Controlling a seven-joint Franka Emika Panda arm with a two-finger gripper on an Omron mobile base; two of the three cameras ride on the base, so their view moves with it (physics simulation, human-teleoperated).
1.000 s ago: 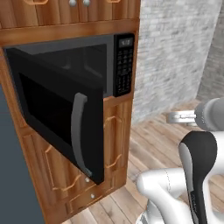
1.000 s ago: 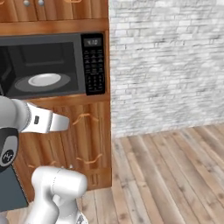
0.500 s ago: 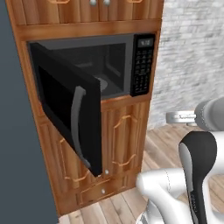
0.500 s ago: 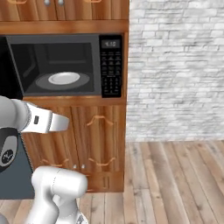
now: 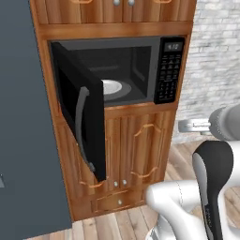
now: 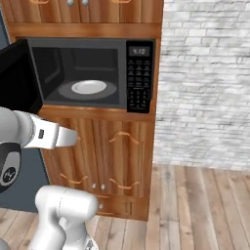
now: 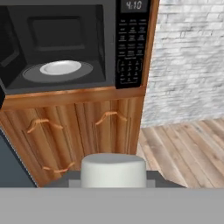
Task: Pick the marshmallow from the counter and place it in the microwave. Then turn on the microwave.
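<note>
Hand [image 7: 113, 181] fingertips hidden behind marshmallow [image 7: 113, 169]; hand clamped on marshmallow, which is held low in hand view, below and in front of microwave [image 6: 93, 73]. Marshmallow: whitish stubby cylinder, flat top facing up, bottom edge cut off. Long axis hard to judge. Microwave door [image 5: 79, 119] swung open leftward. Round dish [image 7: 60, 67] inside cavity. Keypad [image 6: 139, 78] at right; display digits readable.

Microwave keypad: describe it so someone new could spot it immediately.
Find the tall wooden cabinet column beside the white brick wall; the black microwave is built into it, its door swung open. The keypad is the narrow black button strip right of the cavity, topped by a small digital display.
</note>
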